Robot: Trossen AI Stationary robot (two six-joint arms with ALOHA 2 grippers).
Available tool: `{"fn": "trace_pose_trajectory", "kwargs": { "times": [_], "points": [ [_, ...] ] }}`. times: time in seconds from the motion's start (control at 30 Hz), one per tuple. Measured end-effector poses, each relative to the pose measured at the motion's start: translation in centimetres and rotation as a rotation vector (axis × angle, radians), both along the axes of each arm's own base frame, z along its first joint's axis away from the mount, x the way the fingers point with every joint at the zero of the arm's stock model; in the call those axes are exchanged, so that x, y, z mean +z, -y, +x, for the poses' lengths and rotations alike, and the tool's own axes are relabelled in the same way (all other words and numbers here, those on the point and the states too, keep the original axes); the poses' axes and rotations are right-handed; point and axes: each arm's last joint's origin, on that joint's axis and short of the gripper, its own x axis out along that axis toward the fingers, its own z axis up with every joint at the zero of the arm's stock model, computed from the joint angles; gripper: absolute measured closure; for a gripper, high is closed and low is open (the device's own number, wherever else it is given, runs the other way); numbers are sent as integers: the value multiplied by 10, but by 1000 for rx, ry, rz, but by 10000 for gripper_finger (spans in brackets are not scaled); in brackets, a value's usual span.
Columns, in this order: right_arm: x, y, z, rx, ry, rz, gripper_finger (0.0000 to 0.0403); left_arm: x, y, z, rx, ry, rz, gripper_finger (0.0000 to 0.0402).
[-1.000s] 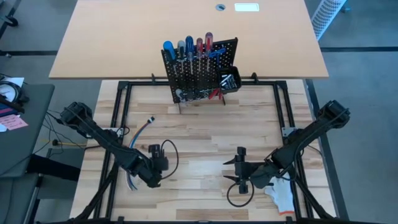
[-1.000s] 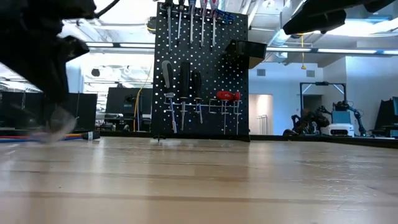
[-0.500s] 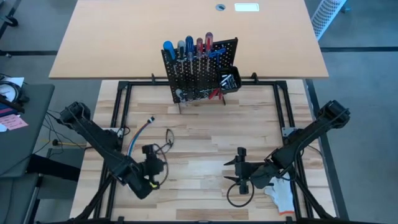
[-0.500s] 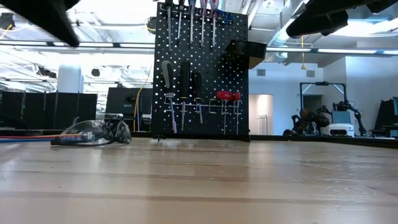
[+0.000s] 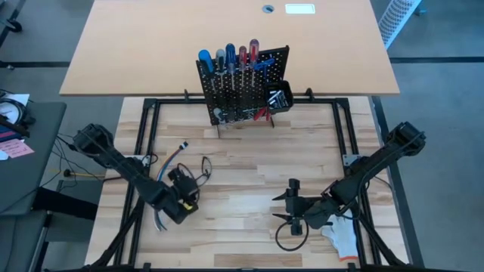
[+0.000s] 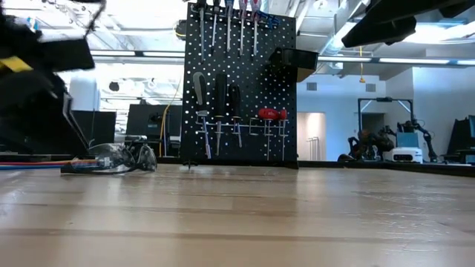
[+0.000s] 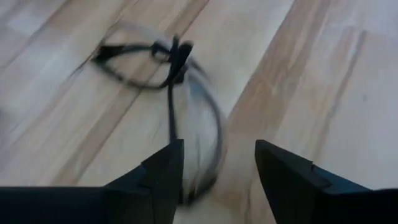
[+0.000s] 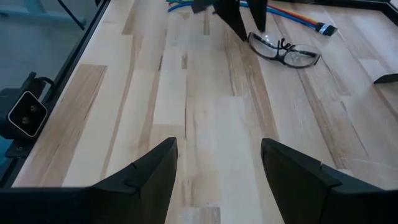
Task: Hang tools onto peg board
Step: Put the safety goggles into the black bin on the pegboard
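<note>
The black peg board [image 5: 242, 83] stands upright at the table's far middle. Screwdrivers [image 5: 227, 57] stick up along its top, red pliers [image 6: 271, 113] hang lower down, and a small black bin [image 5: 278, 97] is fixed to its right side. A pair of clear safety glasses [image 5: 200, 171] [image 6: 119, 157] lies on the table at the near left. My left gripper [image 5: 189, 189] [image 7: 219, 144] is open and slants down, close to the near side of the glasses. Their blurred near lens [image 7: 205, 155] shows just ahead of the fingertips. My right gripper [image 5: 274, 208] [image 8: 217, 146] hangs open above the near right.
A bundle of coloured cables [image 5: 170, 155] [image 8: 292, 12] lies left of the glasses. A white glove [image 5: 340, 234] lies near the front right, under my right arm. A black frame rail [image 5: 242, 99] runs round the wooden top. Bare wood lies between my grippers and the peg board.
My left gripper rose and drew back toward the near left, leaving the glasses lying on the table. It then came down again toward them, with its wrist rolled. The glasses ended a little farther from the near edge than a second ago.
</note>
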Motion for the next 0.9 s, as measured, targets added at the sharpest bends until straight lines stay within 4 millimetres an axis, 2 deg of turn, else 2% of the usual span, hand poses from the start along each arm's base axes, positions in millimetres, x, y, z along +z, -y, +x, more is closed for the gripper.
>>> {"fn": "trace_pose_trajectory", "kwargs": {
  "times": [0.1, 0.17, 0.33, 0.43, 0.53, 0.67, 0.77, 0.9],
  "points": [
    [0, 0, 0, 0, 0, -1, 164, -7, -8, 9, -44, 43, -12, 211],
    [0, 1, 0, -3, 1, -1, 164, -8, -13, 15, -61, 59, -20, 231],
    [0, 1, 1, -9, 2, -3, 164, -3, -23, 33, -122, 86, -45, 324],
    [0, 1, 1, -5, 1, -16, 164, 5, -24, 46, -199, 175, -48, 386],
    [-8, 1, 4, -2, -2, -93, 164, 18, -20, 57, -292, 304, -6, 391],
    [-36, 5, 7, -39, 35, -168, 164, 39, -12, 67, -460, 492, 21, 397],
    [-46, 12, 16, -77, 97, -127, 164, 49, -7, 72, -541, 603, 36, 398],
    [-44, 23, 33, -158, 241, -4, 164, 51, 3, 78, -619, 729, 118, 399]
  ]
}}
